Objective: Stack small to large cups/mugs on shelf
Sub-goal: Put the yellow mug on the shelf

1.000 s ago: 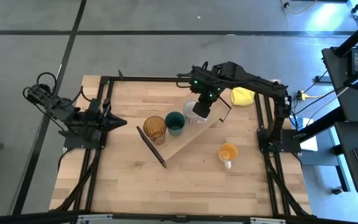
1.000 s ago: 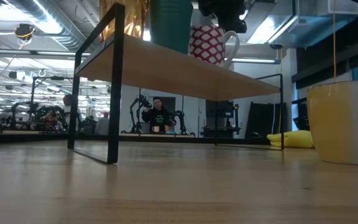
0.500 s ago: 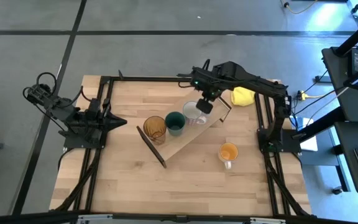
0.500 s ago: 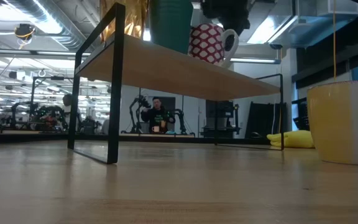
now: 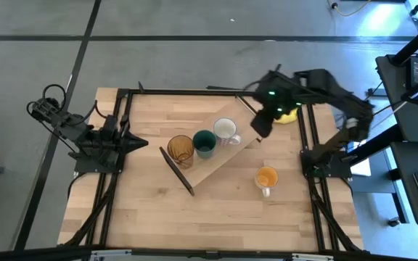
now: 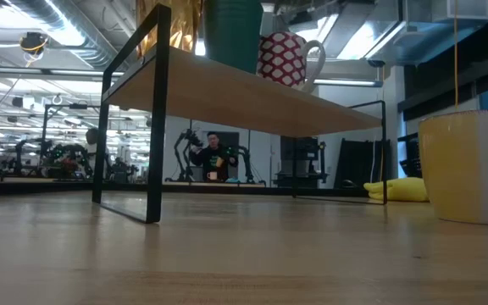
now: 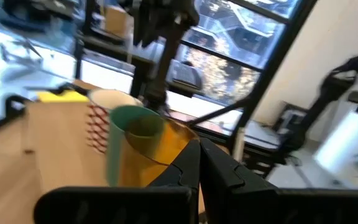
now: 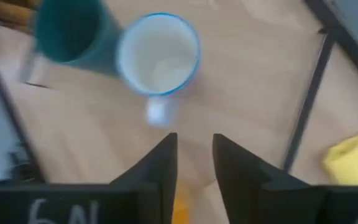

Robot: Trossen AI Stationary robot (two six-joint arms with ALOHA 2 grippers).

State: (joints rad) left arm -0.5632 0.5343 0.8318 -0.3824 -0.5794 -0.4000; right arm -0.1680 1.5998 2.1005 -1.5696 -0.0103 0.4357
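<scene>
The amber tumbler (image 5: 181,150), the teal cup (image 5: 204,143) and the white mug (image 5: 226,130) stand in a row on the light-wood shelf (image 5: 216,168). The mug has a red pattern in the low view (image 6: 282,58). The orange mug (image 5: 266,177) stands on the table, right of the shelf. My right gripper (image 5: 259,128) hovers above the shelf's right end, open and empty; its wrist view (image 8: 194,158) looks down on the white mug (image 8: 159,55). My left gripper (image 5: 141,141) waits shut at the table's left.
A yellow cloth (image 5: 284,112) lies at the far right of the table, behind the shelf's dark end panel (image 5: 261,130). The near half of the table in front of the shelf is bare wood (image 5: 194,217). A person shows far off in the room (image 6: 214,157).
My right gripper has drawn away from the white mug, up and toward the table's right edge, and no longer shows above the mug in the low view. The mug stays upright on the shelf next to the teal cup.
</scene>
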